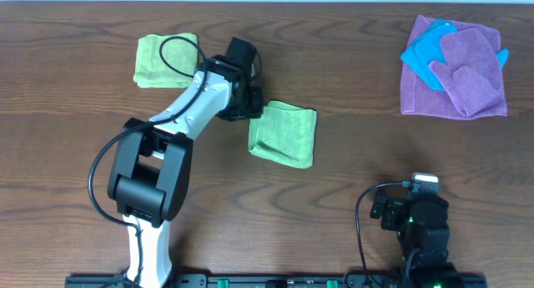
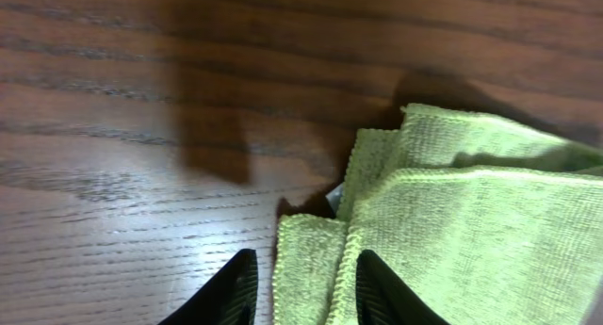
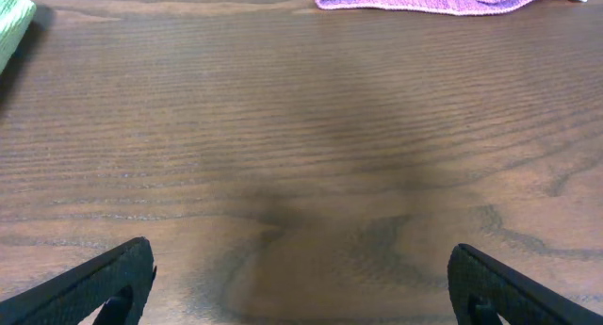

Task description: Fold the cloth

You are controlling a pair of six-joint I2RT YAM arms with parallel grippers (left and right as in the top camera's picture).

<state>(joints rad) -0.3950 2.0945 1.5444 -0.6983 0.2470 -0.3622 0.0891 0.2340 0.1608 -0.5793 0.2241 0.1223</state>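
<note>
While it lies folded near the middle of the table (image 1: 359, 179) in the overhead view, the cloth (image 1: 284, 134) is seen as a yellow-green rectangle. Its upper left corner is straddled by the left gripper (image 2: 306, 261), whose fingers are closing around it. At lower right, the right gripper (image 3: 300, 251) is spread wide, with nothing grasped. A purple cloth (image 1: 467, 79) is seen upper right, and a paler green wad (image 1: 165, 61) upper left.
</note>
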